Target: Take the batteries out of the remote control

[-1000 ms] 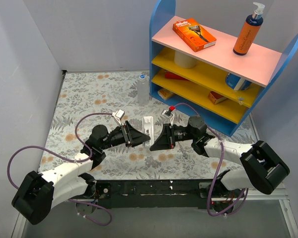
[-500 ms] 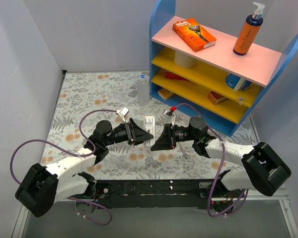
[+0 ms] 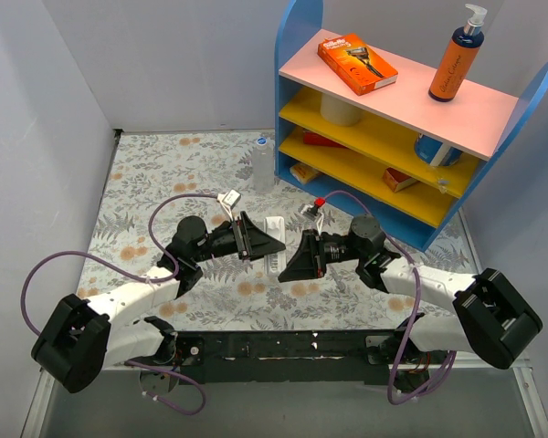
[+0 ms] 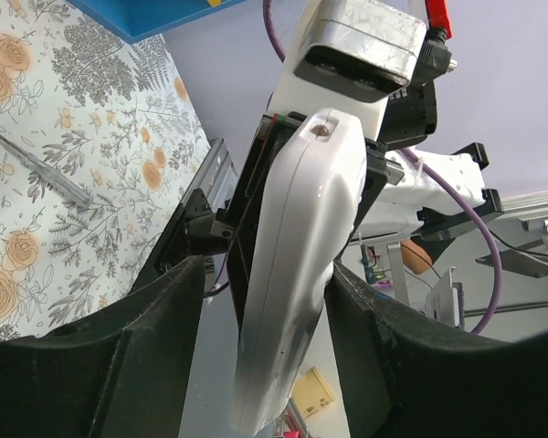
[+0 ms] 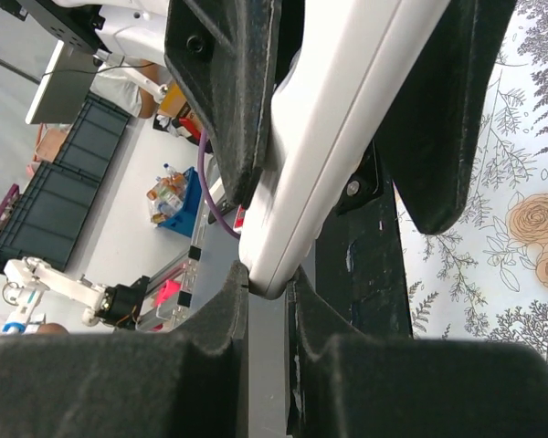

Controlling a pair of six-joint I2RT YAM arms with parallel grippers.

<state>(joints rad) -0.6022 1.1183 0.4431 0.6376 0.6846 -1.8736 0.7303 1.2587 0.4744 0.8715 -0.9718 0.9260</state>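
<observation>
Noted remote control [image 3: 273, 226] aloft over floral table [image 3: 146, 182], bridging both grippers. Found its one end nipped firmly between the fingertips of right gripper [image 5: 267, 290]. Found its body lying inside left gripper [image 4: 269, 274], against one finger, visible gap at the other: spread, not clamping.

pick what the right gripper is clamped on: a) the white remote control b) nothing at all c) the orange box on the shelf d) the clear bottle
a: in the right wrist view the right gripper has both fingers pinched tight on the end of the remote control.
</observation>
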